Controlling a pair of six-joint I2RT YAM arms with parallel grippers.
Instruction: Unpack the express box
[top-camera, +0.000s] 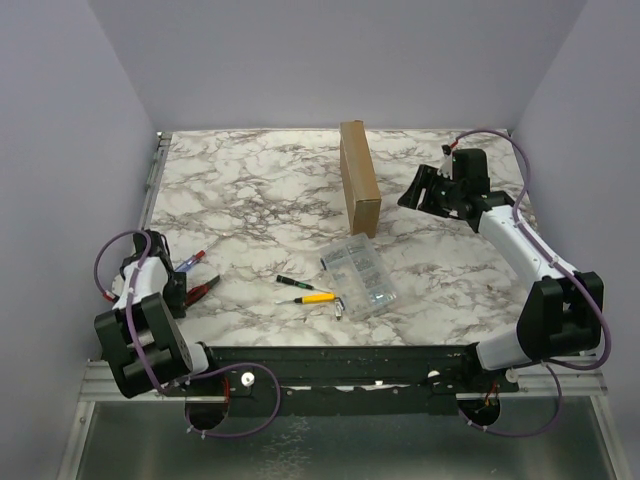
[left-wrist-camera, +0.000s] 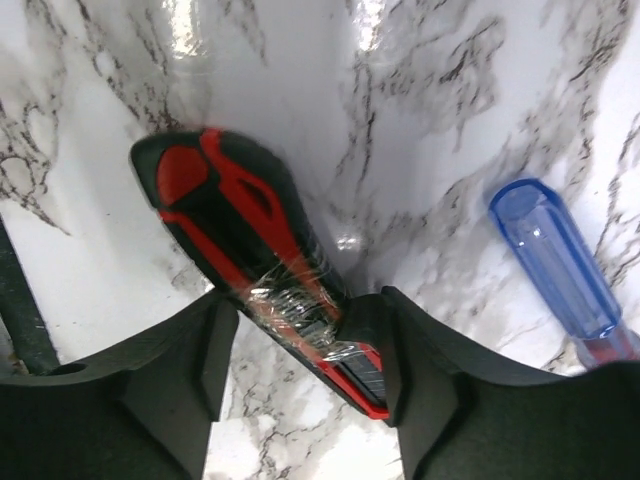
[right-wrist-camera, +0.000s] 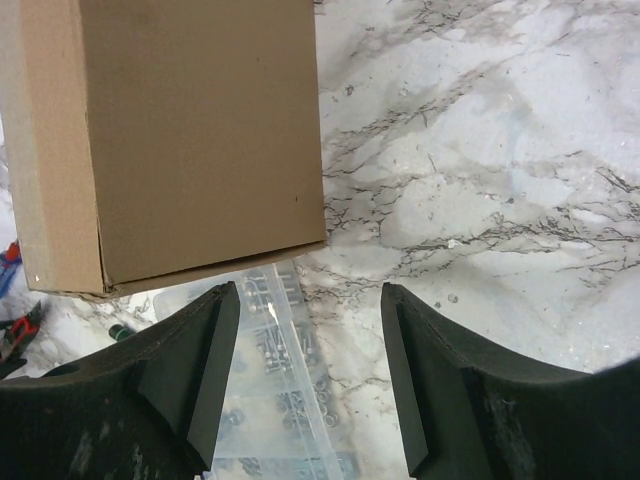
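Cardboard box (right-wrist-camera: 190, 130) stands on edge before my wide-spread right gripper (right-wrist-camera: 308, 295), while my left gripper (left-wrist-camera: 305, 308) sits open astride the red-and-black cutter (left-wrist-camera: 240, 212).

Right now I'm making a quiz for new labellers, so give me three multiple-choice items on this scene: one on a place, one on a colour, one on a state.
1. Where does the clear case lie relative to the express box?
A. on top of it
B. nearer the robot than it
C. behind it, by the back wall

2. What colour is the see-through screwdriver handle in the left wrist view?
A. blue
B. green
C. white

3. How is the express box?
A. lying flat, lid open
B. lifted in the air
C. standing on edge, shut

Key:
1 B: the top view shows the case just in front of the box's near end.
2 A: the handle is clear blue.
3 C: it rests on a narrow side, with no flap raised.
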